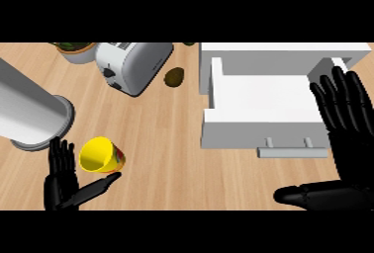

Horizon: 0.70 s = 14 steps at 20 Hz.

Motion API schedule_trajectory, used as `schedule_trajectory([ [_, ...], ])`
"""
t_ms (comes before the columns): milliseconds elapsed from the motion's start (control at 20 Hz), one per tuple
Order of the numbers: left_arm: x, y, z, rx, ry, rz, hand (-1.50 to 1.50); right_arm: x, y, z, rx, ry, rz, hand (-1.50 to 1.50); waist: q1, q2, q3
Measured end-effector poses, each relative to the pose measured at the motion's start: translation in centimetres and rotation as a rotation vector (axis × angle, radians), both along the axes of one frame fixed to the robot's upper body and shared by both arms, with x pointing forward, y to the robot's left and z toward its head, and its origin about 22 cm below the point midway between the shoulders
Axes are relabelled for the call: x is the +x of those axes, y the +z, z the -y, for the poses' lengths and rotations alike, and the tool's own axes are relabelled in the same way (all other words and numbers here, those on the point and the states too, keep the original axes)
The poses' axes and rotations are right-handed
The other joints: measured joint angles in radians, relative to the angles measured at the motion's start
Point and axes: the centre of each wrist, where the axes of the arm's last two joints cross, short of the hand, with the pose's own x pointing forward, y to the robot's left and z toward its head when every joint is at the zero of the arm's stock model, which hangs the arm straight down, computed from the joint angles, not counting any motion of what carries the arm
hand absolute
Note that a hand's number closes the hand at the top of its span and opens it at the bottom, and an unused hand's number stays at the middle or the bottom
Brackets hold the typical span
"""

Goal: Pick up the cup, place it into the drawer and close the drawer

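1. Cup (101,155), yellow, stands upright on the wooden counter (161,148), mouth facing up, between my left hand's (61,185) fingers and thumb.
2. That hand is spread, gripping nothing.
3. My right hand (347,118) rests flat-fingered over the open white drawer's (256,99) right edge.

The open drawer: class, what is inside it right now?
The drawer shows only its bare white floor; the yellow cup stands on the counter by the left hand. The right hand covers the drawer's right edge.
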Motion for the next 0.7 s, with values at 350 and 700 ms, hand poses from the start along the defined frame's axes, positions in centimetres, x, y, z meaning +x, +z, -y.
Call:
schedule_trajectory([
  [350,0.8,-1.8,-0.2,0.0,0.01,-0.008,-1.5,-0.1,-0.1,0.1,-0.007,0.013,-0.006,-1.5,-0.001,0.0,0.0],
  [700,1.1,-3.6,-0.8,-0.001,-0.001,-0.021,-1.5,0.0,0.4,0.0,-0.007,0.012,-0.002,-1.5,-0.001,0.0,0.0],
])
